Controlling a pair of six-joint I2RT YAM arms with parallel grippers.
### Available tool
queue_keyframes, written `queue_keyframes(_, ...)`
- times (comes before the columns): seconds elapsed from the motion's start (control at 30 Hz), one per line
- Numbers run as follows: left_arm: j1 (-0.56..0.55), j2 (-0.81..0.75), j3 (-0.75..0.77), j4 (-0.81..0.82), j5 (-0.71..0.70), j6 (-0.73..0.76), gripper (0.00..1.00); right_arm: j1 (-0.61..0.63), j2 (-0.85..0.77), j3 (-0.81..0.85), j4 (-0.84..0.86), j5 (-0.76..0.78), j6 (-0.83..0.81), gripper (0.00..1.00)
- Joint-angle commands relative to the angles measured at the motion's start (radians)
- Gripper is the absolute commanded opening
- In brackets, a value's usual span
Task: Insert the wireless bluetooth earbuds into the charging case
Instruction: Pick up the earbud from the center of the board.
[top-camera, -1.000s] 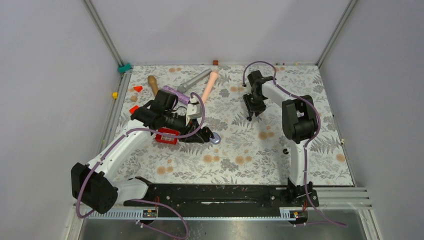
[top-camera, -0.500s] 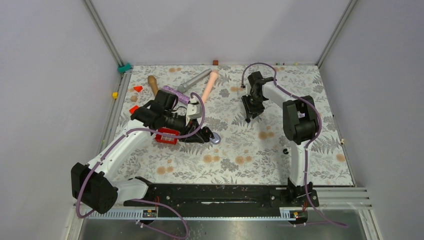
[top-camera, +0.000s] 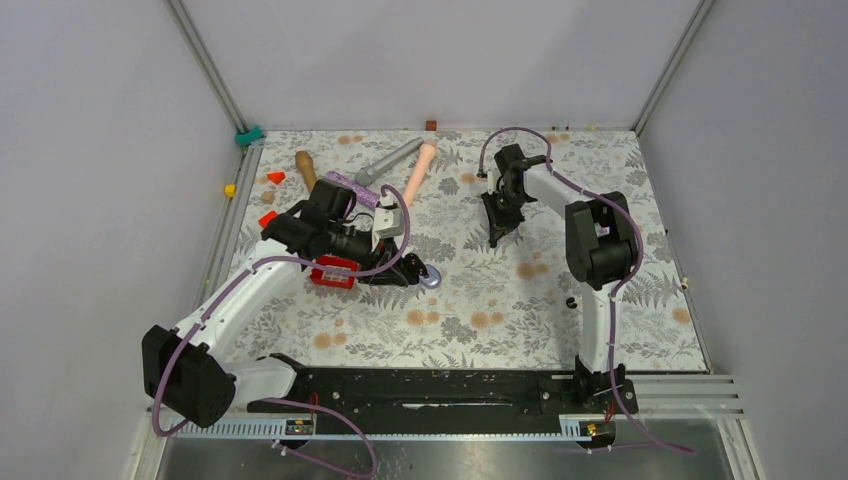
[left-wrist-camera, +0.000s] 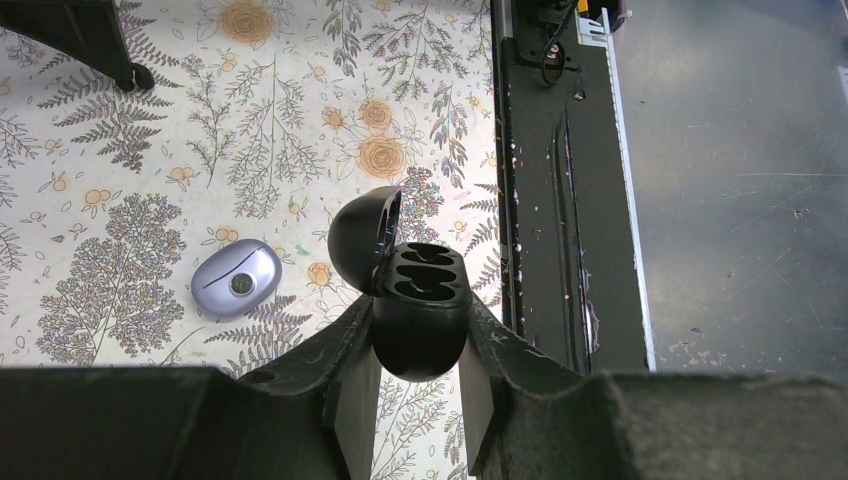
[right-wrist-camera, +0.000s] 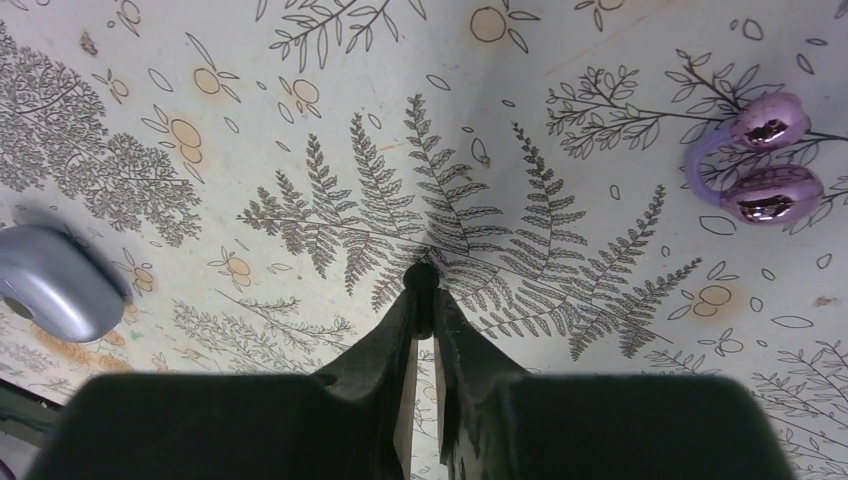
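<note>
My left gripper (left-wrist-camera: 418, 335) is shut on a black oval charging case (left-wrist-camera: 420, 300), held above the mat with its lid (left-wrist-camera: 362, 238) hinged open and dark wells showing. In the top view this gripper (top-camera: 408, 272) is left of centre. A lavender oval case (left-wrist-camera: 236, 281) lies closed on the mat beside it, also seen from above (top-camera: 431, 279) and in the right wrist view (right-wrist-camera: 50, 280). My right gripper (right-wrist-camera: 421, 292) is shut on a tiny black earbud (right-wrist-camera: 421, 274) at its fingertips, low over the mat at the back right (top-camera: 493, 238). A second black earbud lies on the mat at the right.
A red square tray (top-camera: 333, 271) sits under my left arm. A wooden peg (top-camera: 305, 166), grey cylinder (top-camera: 390, 160), peach cylinder (top-camera: 420, 170) and purple block (top-camera: 350, 187) lie at the back left. A glossy purple clip-on earbud lies near my right gripper. A black rail (top-camera: 420, 390) runs along the near edge.
My right gripper has shifted a little to the left over the mat, and closed. My left arm and the black case have not moved.
</note>
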Motion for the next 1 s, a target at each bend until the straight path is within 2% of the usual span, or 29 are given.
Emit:
queue_keyframes(0.0, 0.0, -0.012, -0.001, 0.033, 0.006, 0.022, 0.0, 0.013, -0.056, -0.007, -0.021, -0.04, -0.009, 0.12)
queue_keyframes(0.17, -0.001, -0.009, -0.001, 0.033, 0.01, 0.021, 0.0, 0.013, -0.097, 0.014, -0.044, -0.059, -0.022, 0.08)
queue_keyframes(0.47, -0.001, 0.001, 0.003, 0.033, 0.018, 0.018, 0.0, 0.013, -0.338, -0.026, -0.049, -0.107, -0.068, 0.08)
queue_keyframes(0.73, -0.001, 0.042, 0.026, 0.032, 0.03, -0.009, 0.0, 0.016, -0.569, -0.041, 0.019, -0.215, -0.066, 0.07)
queue_keyframes(0.97, 0.0, 0.027, 0.016, 0.064, 0.017, -0.034, 0.0, 0.08, -0.753, -0.132, 0.167, -0.321, -0.026, 0.07)
